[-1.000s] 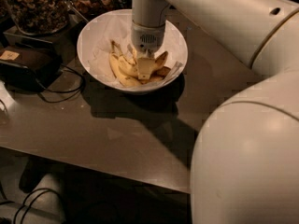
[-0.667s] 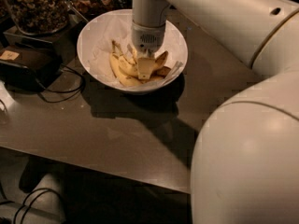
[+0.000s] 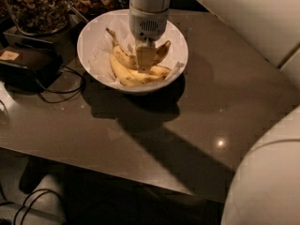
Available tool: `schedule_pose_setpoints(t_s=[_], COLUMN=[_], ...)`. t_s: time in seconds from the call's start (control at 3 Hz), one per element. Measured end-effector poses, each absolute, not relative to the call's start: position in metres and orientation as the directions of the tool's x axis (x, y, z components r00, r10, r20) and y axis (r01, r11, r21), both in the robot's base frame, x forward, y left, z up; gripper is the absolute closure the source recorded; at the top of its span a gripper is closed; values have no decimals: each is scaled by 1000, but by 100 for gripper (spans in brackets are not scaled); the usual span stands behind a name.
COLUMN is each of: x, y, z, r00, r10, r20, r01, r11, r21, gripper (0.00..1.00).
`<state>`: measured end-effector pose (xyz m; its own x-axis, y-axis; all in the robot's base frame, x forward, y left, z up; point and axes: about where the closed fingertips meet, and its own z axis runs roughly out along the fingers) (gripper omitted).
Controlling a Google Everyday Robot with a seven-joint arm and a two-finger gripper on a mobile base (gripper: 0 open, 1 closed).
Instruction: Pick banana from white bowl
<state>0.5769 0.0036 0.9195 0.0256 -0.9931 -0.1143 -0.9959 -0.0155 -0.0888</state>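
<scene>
The white bowl (image 3: 89, 41) with a white paper lining stands at the back of the brown table and holds several yellow bananas (image 3: 136, 76). My gripper (image 3: 145, 60) reaches straight down from the top of the view into the middle of the bowl. It is shut on the upper banana (image 3: 121, 55), whose stem points up and to the left. The other bananas lie under it on the bowl's bottom. The white wrist hides part of the bowl's far side.
Glass jars of nuts (image 3: 35, 6) stand at the back left behind the bowl. A black box (image 3: 26, 64) with cables lies left of the bowl. The table's front edge (image 3: 117, 172) runs across the lower view. My white arm (image 3: 267, 172) fills the right side.
My gripper has risen a little inside the bowl. The upper banana has come up with it, its stem now higher and further left.
</scene>
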Motion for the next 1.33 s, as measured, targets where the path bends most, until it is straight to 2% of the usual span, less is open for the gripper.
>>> schedule_pose_setpoints(t_s=[0.67,1.0,1.33], x=[577,545,546], y=[5,5,6], z=[927,967,967], r00=[23,57,58], r10=[-994,-991,-990], r20=[-109,-123,-125], r01=[-993,-982,-981], r11=[-9,-34,-33], r21=[-120,-186,-189], gripper=[100,100,100])
